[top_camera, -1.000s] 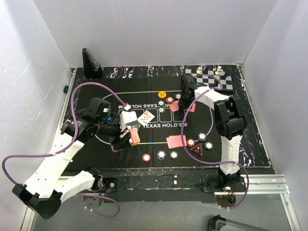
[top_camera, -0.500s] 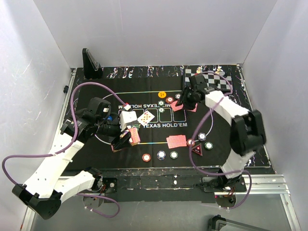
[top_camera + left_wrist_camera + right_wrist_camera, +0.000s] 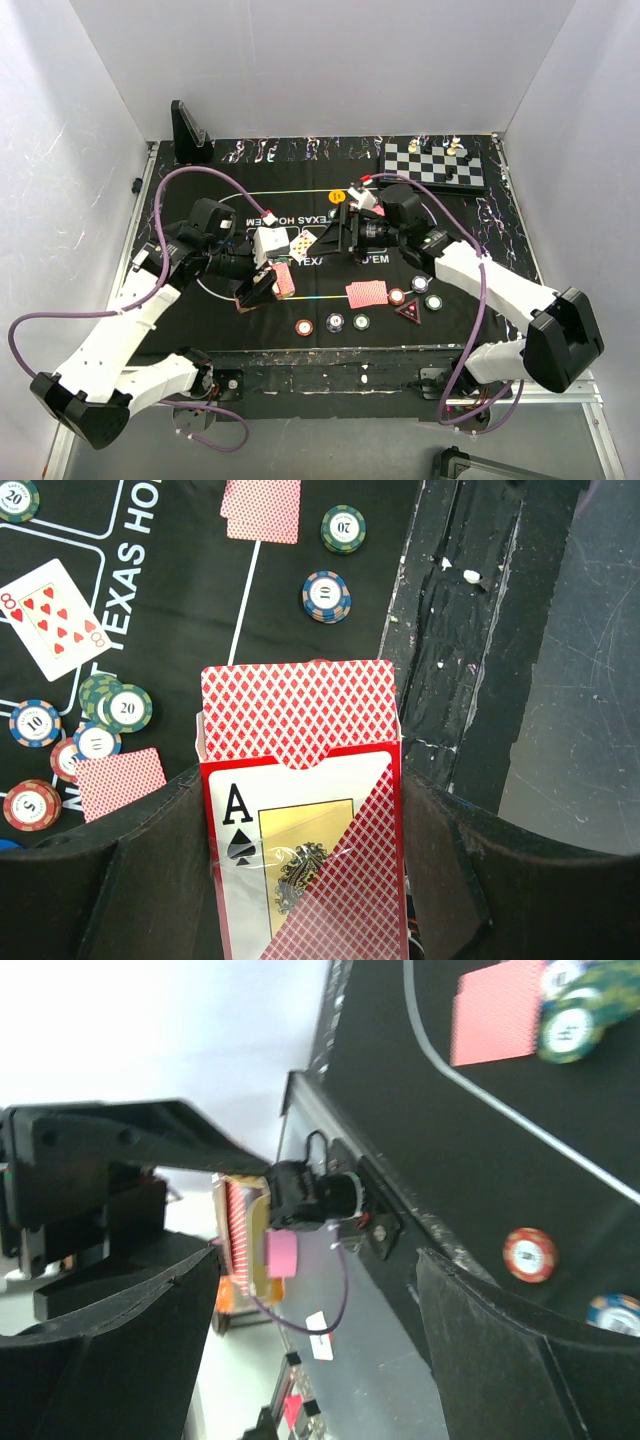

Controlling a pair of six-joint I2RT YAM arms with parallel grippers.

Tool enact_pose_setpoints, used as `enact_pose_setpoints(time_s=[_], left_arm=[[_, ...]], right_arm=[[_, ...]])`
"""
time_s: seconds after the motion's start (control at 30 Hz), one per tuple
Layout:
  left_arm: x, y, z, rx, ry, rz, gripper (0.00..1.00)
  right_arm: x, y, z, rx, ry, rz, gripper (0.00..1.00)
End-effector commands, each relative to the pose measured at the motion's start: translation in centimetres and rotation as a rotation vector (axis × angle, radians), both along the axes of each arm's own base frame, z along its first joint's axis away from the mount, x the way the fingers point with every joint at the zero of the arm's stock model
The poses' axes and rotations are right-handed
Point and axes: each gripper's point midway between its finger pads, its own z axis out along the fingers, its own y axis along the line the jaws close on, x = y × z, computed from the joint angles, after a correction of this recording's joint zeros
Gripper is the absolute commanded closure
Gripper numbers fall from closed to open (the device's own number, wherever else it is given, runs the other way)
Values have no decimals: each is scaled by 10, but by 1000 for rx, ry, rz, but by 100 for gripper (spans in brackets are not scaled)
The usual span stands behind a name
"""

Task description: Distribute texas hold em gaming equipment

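Jutting from the left gripper [image 3: 300, 815] is the card box [image 3: 297, 712].

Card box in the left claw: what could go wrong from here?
The card box, pinched in the left gripper, appears open at its top, so cards might slide out if it tips. The right gripper, jaws open, reaches towards the left arm beside the face-up card; the two could bump, or knock that card.

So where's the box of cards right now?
The card box is clamped in the left gripper. In the top view it is over the left-centre of the black mat, left of a face-down card.
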Motion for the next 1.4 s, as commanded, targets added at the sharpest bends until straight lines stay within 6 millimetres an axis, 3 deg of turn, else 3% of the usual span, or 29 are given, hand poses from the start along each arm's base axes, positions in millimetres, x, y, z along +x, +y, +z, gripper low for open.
enact_pose_setpoints(time_s=[0.0,0.13,0.33,0.53,0.73,0.97,1.37], left_arm=[[8,-11,22,-66,-51,-17,80],[11,-12,23,-64,-53,-14,80],[18,-14,27,-65,-68,-8,81],[20,-15,29,-70,-76,-8,80],[19,-16,30,-73,-79,-9,80],[17,-14,29,-73,-85,-10,81],[16,-14,31,-77,-91,-9,81]], right_arm=[[-25,32,46,195,-46,144,13],[-40,51,47,202,-36,205,12],[-54,76,30,149,5,284,11],[-53,84,25,151,27,299,11],[-55,87,21,165,76,310,35],[-52,75,20,192,109,284,63],[-49,55,17,183,112,239,68]])
